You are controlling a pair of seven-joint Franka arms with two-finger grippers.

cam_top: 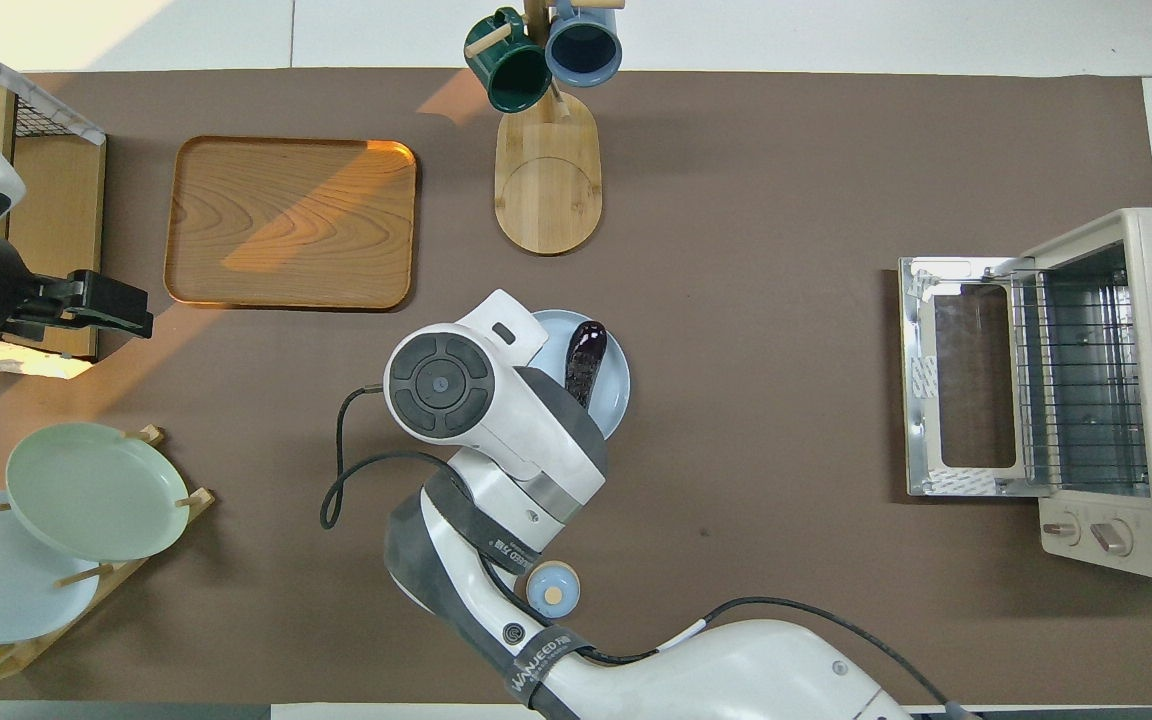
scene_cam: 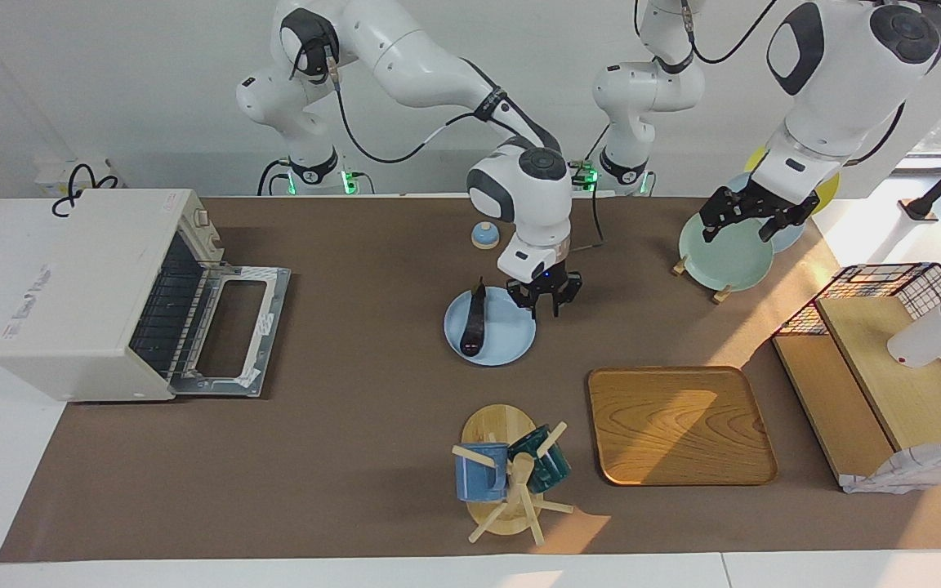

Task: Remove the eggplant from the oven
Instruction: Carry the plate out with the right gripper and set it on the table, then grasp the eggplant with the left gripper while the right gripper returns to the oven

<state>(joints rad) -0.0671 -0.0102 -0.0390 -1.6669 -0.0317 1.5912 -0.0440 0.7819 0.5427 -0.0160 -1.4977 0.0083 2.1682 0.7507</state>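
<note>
Eggplant on a plate, oven door down.

The slim, glossy dark purple eggplant (scene_cam: 474,322) lies on the round pale blue plate (scene_cam: 511,343), stem toward the robots. The right gripper (scene_cam: 546,305) hangs spread at the plate's rim; the left gripper (scene_cam: 737,224), spread, hovers beside three racked plates (scene_cam: 724,255). Two mugs (scene_cam: 479,474) hang farthest from the robots. The boxy white toaster oven (scene_cam: 86,294) is at the right arm's end.

Both arms (scene_cam: 430,65) have glossy white rounded shells with dark grey joint caps and black claws. Black cables run along the outside of each arm, and a black strap with white lettering (cam_top: 541,640) wraps the right arm above its claw. Green lights (scene_cam: 319,181) glow at the bases.
</note>
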